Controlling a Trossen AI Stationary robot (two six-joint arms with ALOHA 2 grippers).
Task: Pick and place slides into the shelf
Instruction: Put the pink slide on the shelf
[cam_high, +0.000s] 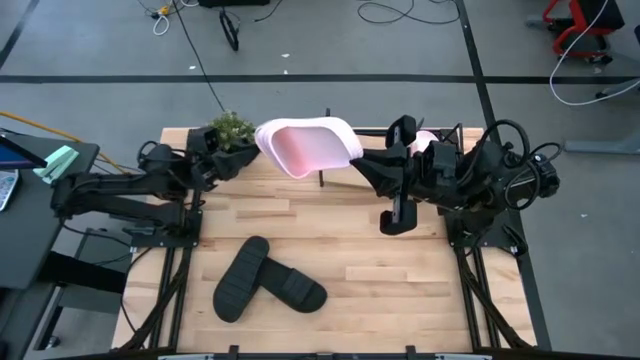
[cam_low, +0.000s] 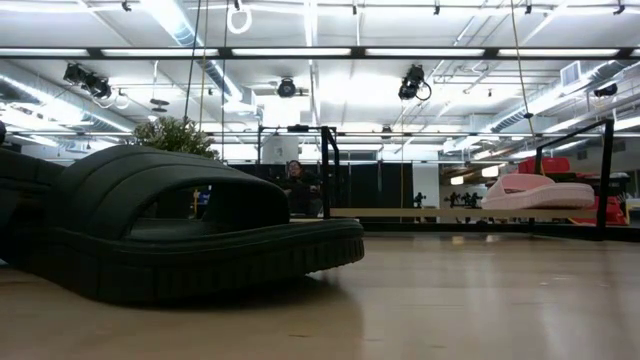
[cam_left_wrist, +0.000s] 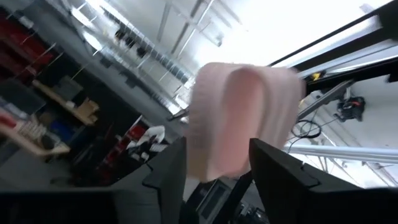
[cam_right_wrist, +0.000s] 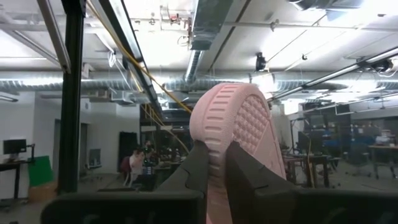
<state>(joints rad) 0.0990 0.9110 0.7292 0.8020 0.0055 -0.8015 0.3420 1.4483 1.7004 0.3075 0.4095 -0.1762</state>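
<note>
Your right gripper (cam_right_wrist: 214, 165) is clamped on a pale pink slide (cam_high: 305, 146), fingers pinching its rim; the right wrist view shows a ribbed edge and a dimpled, studded sole. The slide hangs in the air over the back of the counter (cam_high: 380, 270), above the shelf (cam_high: 322, 180), next to the potted plant (cam_high: 230, 129). Your left gripper (cam_left_wrist: 217, 171) sits at the same slide, fingers apart on either side of its soft pink strap; you can't tell whether they touch it. A second pink slide (cam_low: 538, 192) rests on the shelf's wooden board. Two matte black slides (cam_high: 265, 280), thick-soled with ribbed straps, lie overlapping on the pale wood-plank counter at front left. No readable writing anywhere.
</note>
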